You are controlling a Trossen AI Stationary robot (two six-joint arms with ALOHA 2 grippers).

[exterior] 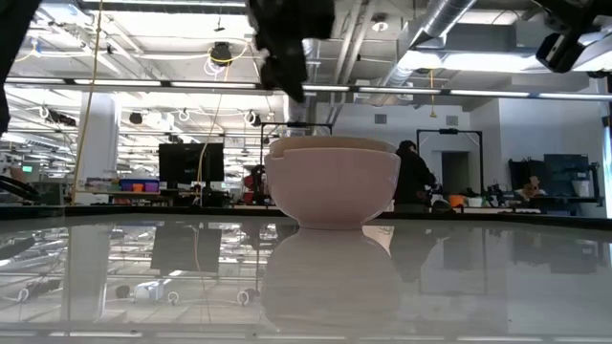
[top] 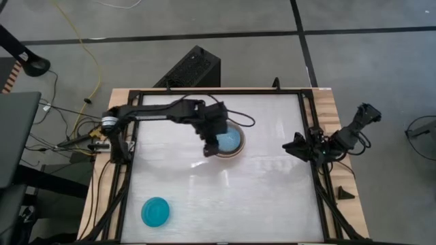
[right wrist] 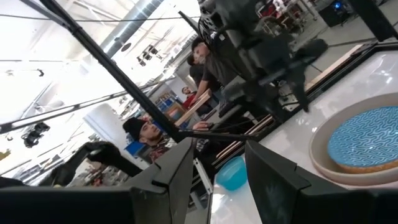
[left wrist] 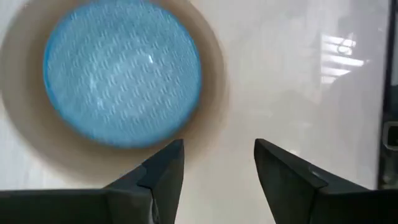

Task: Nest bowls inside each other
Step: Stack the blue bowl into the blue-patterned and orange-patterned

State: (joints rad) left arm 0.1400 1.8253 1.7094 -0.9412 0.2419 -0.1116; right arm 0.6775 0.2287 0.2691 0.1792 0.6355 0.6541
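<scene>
The left gripper [top: 212, 144] hangs above the stack of nested bowls [exterior: 332, 182] near the middle of the table [top: 272, 197], its jaws parted and holding nothing; the light blue bowl [left wrist: 122, 79] sits innermost, inside the grey-beige bowl [left wrist: 211, 118], with a white bowl [exterior: 332, 189] outermost. The teal-blue bowl [top: 155, 211] stands alone near the table's front left corner, well apart from the stack. The right gripper [top: 293, 145] waits at the table's right edge, jaws apart and empty.
</scene>
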